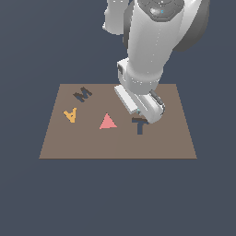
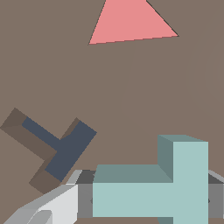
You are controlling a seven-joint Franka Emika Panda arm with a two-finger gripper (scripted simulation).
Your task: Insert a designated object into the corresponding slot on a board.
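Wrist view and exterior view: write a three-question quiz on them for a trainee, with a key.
1. True or false: the teal T block is already seated in the T slot.
2. Which shape lies between the orange A and the T slot on the board in the exterior view?
A. pink triangle
B. green square
C. blue circle
3. Fill in: the dark recess nearest the orange A is shaped like the letter ___.

Key
1. False: the gripper holds the block, and the slot lies open beside it.
2. A
3. M
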